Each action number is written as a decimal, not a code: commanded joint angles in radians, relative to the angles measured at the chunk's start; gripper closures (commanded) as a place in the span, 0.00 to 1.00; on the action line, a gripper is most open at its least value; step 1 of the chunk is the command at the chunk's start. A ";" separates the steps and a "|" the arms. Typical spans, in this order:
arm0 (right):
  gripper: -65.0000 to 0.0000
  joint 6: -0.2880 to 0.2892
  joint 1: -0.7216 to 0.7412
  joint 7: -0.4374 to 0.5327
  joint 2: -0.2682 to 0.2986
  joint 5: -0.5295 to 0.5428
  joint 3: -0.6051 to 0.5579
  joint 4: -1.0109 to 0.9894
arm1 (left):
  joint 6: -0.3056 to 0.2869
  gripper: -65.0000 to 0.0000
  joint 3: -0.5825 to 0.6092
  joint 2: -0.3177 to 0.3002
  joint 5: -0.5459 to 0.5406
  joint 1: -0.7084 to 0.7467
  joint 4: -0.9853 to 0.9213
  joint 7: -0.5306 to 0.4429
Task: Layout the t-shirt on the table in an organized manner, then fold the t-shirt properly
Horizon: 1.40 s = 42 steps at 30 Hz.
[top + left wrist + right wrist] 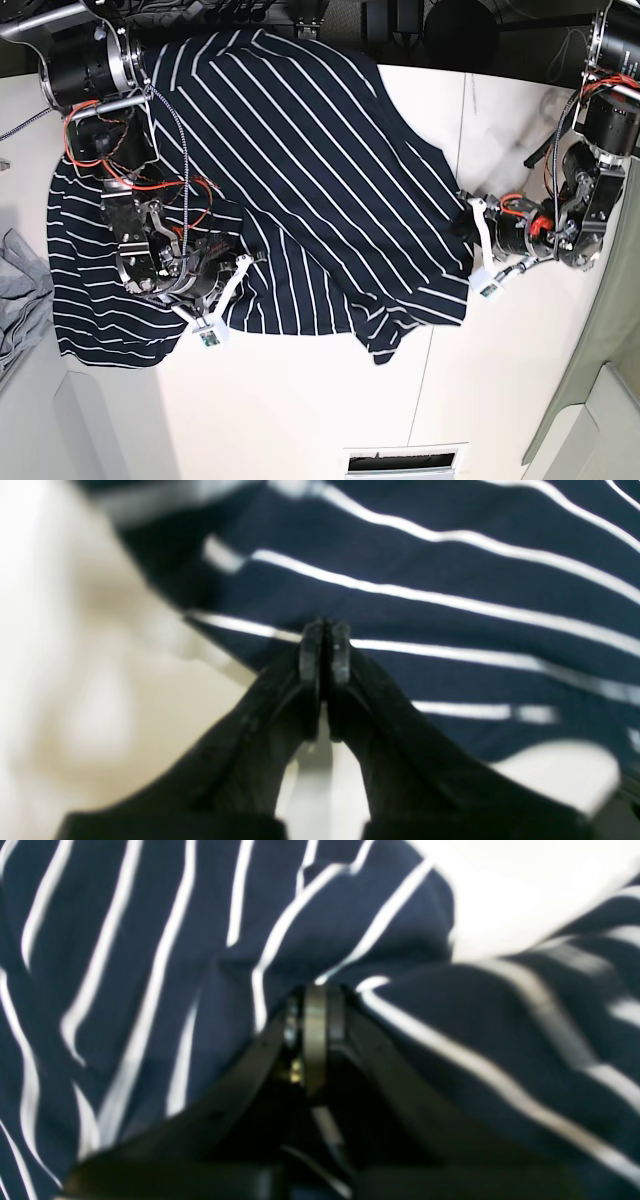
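Observation:
The navy t-shirt (300, 170) with thin white stripes lies rumpled and partly spread across the back and left of the white table (300, 400). On the right of the base view, my left gripper (462, 224) is at the shirt's right edge. In the left wrist view its jaws (326, 630) are shut, pinching the striped fabric (450, 580) at the hem. My right gripper (232, 258) sits over the shirt's left part. In the right wrist view it (316, 990) is shut, with folds of fabric (150, 965) bunching at its tips.
A plain grey cloth (20, 290) lies at the table's left edge. A dark seam line (440, 350) runs across the tabletop on the right. A slotted vent (400, 462) sits at the near edge. Dark equipment lines the back.

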 commanded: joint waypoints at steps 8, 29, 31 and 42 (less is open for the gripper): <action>1.00 -0.006 0.048 -0.038 -0.001 0.007 0.058 0.092 | 0.093 0.94 -0.003 -0.023 0.059 -0.147 -0.037 0.063; 1.00 0.139 -0.478 -0.249 0.002 0.319 0.268 0.669 | 0.021 0.94 -0.003 -0.053 -0.164 -0.088 0.115 0.052; 1.00 0.137 -0.517 -0.249 0.002 0.310 0.231 0.695 | 0.022 0.94 -0.003 -0.031 -0.113 -0.087 0.113 0.045; 1.00 -0.029 -0.500 -0.187 0.003 0.167 0.372 0.683 | 0.028 0.94 -0.003 -0.011 -0.158 -0.032 0.068 0.151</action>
